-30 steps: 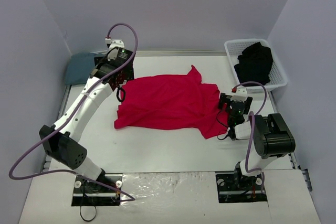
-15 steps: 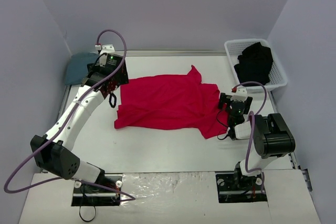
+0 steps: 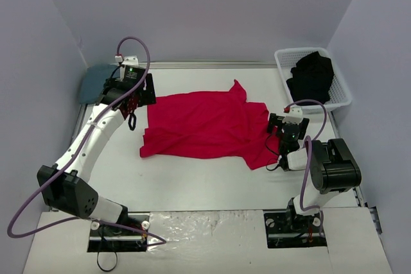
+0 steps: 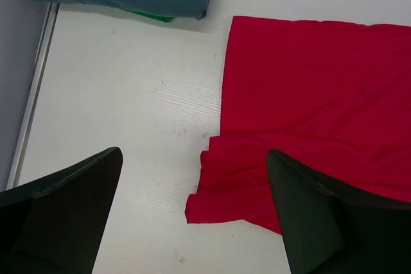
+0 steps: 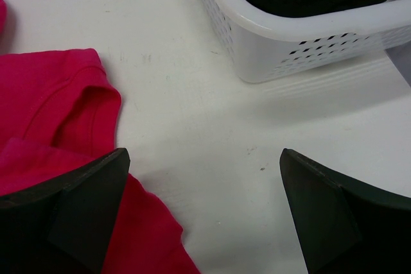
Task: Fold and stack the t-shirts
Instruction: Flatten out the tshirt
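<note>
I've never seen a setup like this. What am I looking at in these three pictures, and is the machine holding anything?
These are two robot arms bolted to a table: the left arm and the right arm, each ending in a two-finger gripper. The wide picture comes from a fixed camera above and behind them. The other two come from small cameras on the wrists; the dark wedges at the bottom are each gripper's own fingers. A rumpled red shirt lies spread on the table. A blue-grey shirt lies at the far left corner, and a black shirt sits in a white basket at the far right. The left gripper and right gripper are both open and hold nothing.
</note>
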You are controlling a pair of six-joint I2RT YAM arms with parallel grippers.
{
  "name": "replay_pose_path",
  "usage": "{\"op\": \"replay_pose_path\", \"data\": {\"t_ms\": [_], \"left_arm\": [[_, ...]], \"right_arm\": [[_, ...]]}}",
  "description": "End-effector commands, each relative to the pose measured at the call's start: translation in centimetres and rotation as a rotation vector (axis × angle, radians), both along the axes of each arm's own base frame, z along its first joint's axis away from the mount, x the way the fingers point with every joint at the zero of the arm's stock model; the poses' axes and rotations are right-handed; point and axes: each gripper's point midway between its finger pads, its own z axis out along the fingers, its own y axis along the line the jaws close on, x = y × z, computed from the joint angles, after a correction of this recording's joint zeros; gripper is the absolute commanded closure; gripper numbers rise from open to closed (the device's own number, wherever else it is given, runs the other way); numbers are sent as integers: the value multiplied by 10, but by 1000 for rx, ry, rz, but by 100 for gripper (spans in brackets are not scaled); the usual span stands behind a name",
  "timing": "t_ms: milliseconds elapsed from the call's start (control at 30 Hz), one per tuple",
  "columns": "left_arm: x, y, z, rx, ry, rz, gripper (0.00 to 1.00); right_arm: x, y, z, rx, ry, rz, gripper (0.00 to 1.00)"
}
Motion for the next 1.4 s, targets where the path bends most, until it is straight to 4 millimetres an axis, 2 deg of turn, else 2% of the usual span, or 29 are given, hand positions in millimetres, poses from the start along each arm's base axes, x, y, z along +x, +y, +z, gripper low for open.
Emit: {"op": "replay_pose_path", "data": {"t_ms": [0,300,500,800,833,867,967,1233,1367], "left_arm": [[7,1,19,-16,-38,3,6],[39,-9,0,-86,-3,21,6],[55,-11,4,-53,-5,-4,6],[42,8,17,-15,-23,-37,6],[39,10,11,-11,-11,-36,6],[37,10,15,-17,-29,-43,6],[30,10,8,-18,-20,-62,6],[31,16,-8,-36,34,-99,6],[31,18,-8,-34,69,-78,6]], "right_arm": [[21,-1,45,24,-186,-9,0],[21,0,46,24,-186,-6,0],[21,-1,46,24,-186,-6,0],[22,-1,46,24,-186,-6,0],[22,0,46,26,-186,-5,0],[22,0,46,26,-186,-5,0],[22,0,46,25,-186,-3,0],[22,-1,46,26,-186,-5,0],[22,-1,45,26,-185,-3,0]]}}
